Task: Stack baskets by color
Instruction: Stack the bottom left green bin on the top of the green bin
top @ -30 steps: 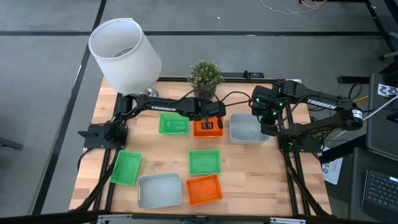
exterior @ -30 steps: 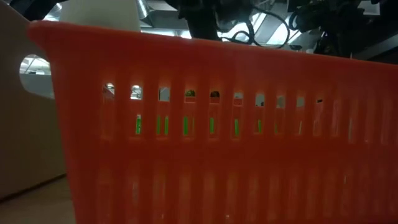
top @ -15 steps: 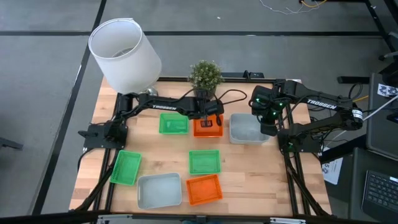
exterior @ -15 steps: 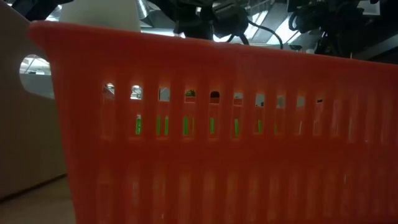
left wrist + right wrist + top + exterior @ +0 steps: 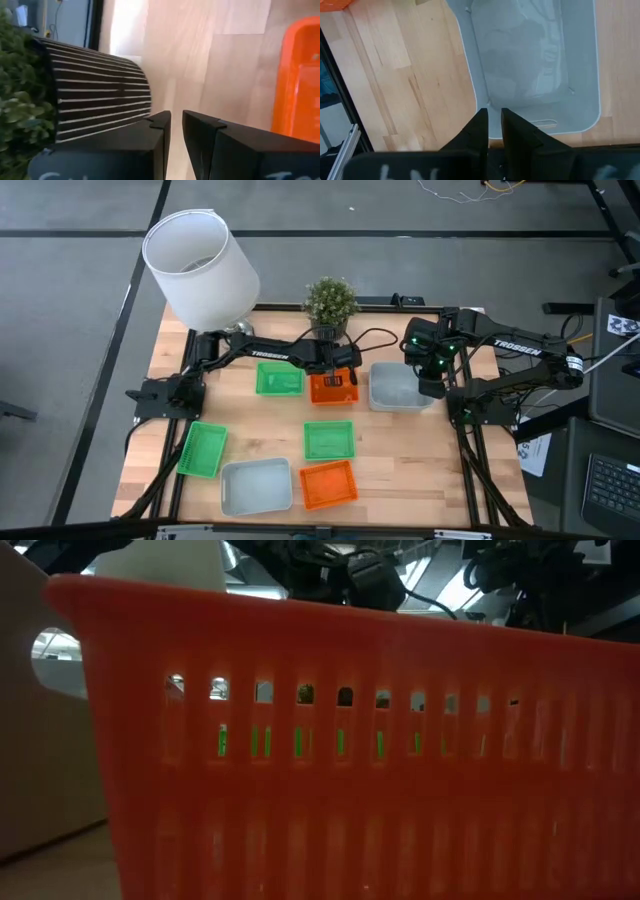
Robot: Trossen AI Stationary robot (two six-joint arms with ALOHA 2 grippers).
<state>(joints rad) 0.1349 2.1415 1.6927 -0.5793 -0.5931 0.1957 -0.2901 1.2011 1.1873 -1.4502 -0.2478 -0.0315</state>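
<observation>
**Both arms at the back row of baskets**

Left gripper [image 5: 338,380] is over the back orange basket [image 5: 333,388] next to the potted plant [image 5: 330,302]. Its fingers [image 5: 150,145] are down to a narrow slit with nothing between them. Right gripper [image 5: 432,385] hangs at the rim of the back grey basket [image 5: 395,388], fingers [image 5: 472,137] also nearly together, nothing gripped that I can see. On the bench [image 5: 420,470] the rest lie singly: green ones [image 5: 279,379] [image 5: 329,440] [image 5: 203,450], a front grey basket [image 5: 256,486] and a front orange basket [image 5: 328,484].
</observation>
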